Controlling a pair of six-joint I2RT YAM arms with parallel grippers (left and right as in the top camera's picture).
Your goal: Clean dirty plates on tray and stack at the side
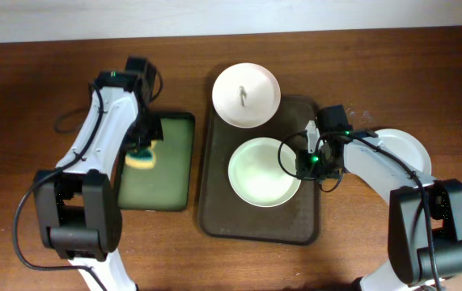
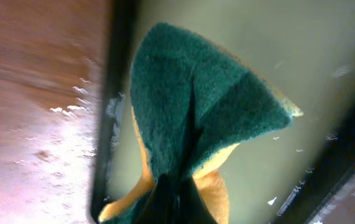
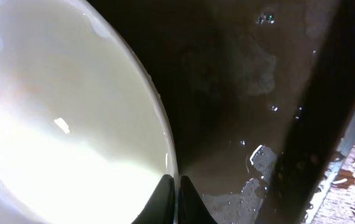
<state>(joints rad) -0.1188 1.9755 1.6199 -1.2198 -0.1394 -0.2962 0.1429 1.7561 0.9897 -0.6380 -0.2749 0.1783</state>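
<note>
On the dark brown rectangular tray (image 1: 222,212), a round white plate (image 1: 246,94) sits behind a pale grey-green plate (image 1: 263,172); a second white plate (image 1: 405,149) lies to its right.

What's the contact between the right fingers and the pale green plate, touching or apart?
Touching. The right wrist view shows the right fingers closed on the pale green plate, its rim pinched between their tips.

A robotics lab bench, it seems: left arm (image 1: 105,129) and right arm (image 1: 376,166) based at a wooden table's (image 1: 36,81) near edge, pale wall (image 1: 214,12) along the far side.
</note>
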